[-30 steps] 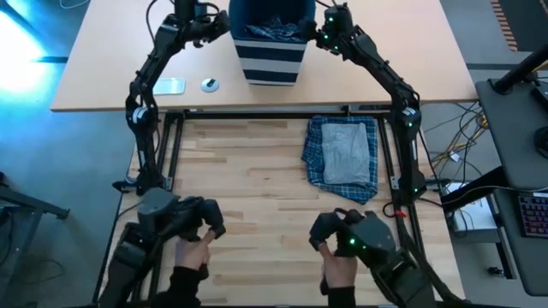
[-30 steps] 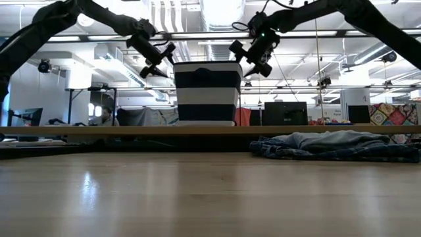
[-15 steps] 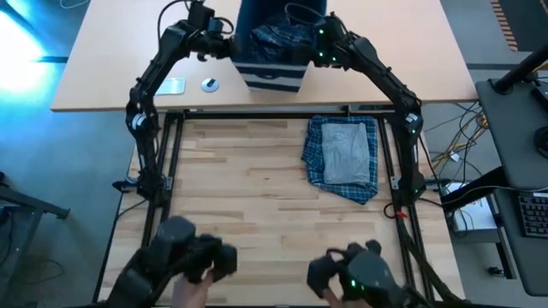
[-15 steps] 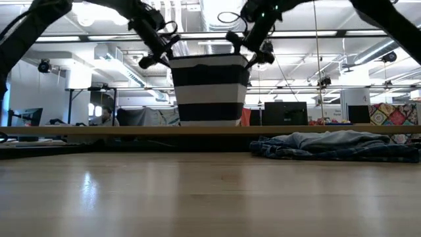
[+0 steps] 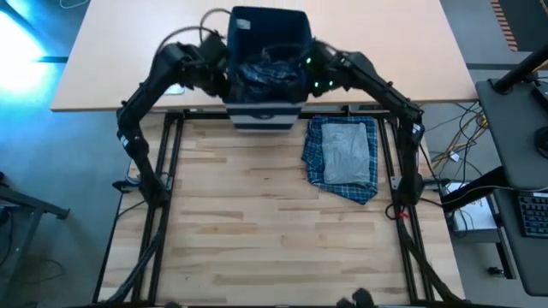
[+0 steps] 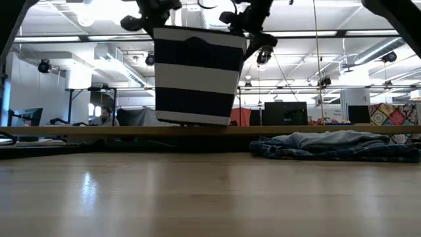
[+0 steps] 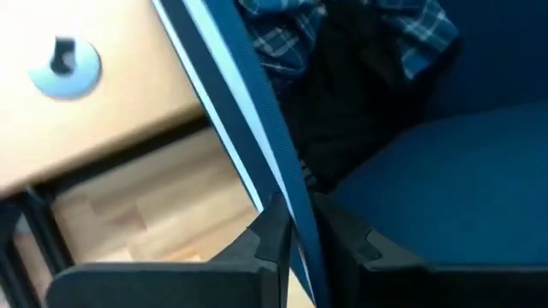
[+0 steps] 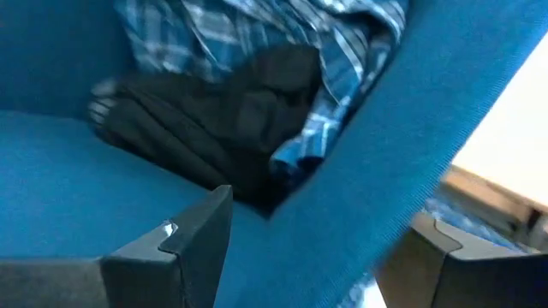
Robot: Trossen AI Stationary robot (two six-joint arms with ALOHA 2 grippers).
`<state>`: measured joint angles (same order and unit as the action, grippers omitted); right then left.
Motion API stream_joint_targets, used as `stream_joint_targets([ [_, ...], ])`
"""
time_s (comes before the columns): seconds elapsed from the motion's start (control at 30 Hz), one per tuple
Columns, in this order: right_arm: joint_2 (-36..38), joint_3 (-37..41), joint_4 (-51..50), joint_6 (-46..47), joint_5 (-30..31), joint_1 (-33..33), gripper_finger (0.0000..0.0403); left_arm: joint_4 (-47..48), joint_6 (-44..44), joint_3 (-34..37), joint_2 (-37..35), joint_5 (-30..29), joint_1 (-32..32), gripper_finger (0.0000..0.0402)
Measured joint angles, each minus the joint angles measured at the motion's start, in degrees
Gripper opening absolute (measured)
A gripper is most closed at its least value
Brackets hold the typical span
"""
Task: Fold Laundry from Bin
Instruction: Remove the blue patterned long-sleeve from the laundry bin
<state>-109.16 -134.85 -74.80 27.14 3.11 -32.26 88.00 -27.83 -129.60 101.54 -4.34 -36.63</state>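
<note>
Bin (image 5: 267,60) tilted, lifted off the surface (image 5: 257,222) at its far edge, plaid laundry (image 5: 267,73) inside. Left jaws (image 7: 295,235) pinch bin's rim; right jaws (image 8: 317,248) straddle opposite wall, still part open.

From above I can't see either fingertip: the bin (image 5: 267,51) rim covers them. In my low view the arms run off the top edge, and the bin's base blocks the desk behind. The black piece (image 8: 231,120) in the bin is a blur I can't identify. The plaid cloth (image 7: 282,38) is cropped.
</note>
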Motion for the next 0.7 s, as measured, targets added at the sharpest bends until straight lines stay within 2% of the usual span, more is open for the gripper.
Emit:
stream_joint_targets([
  [0.13,0.0,0.1,-5.8,0.8,6.0,4.6,0.0233,2.6,-5.5,0.0,-0.3,-2.9,6.9,0.0053],
  [0.3,0.0,0.3,-7.8,3.9,8.2,7.4,0.0233,2.2,-10.0,2.5,-0.6,-3.6,10.6,0.0125],
  [0.5,0.0,2.2,-11.0,6.5,8.2,10.5,0.0233,1.0,-13.3,14.3,-3.5,-6.5,11.8,0.0204],
  [0.6,0.2,4.0,-11.1,6.6,8.5,11.2,0.0233,-4.2,-14.5,21.5,-5.5,-8.4,11.6,0.0228],
  [0.7,0.3,5.4,-11.0,6.4,9.2,11.1,0.0233,-8.4,-15.6,26.3,-8.6,-7.2,11.6,0.0242],
])
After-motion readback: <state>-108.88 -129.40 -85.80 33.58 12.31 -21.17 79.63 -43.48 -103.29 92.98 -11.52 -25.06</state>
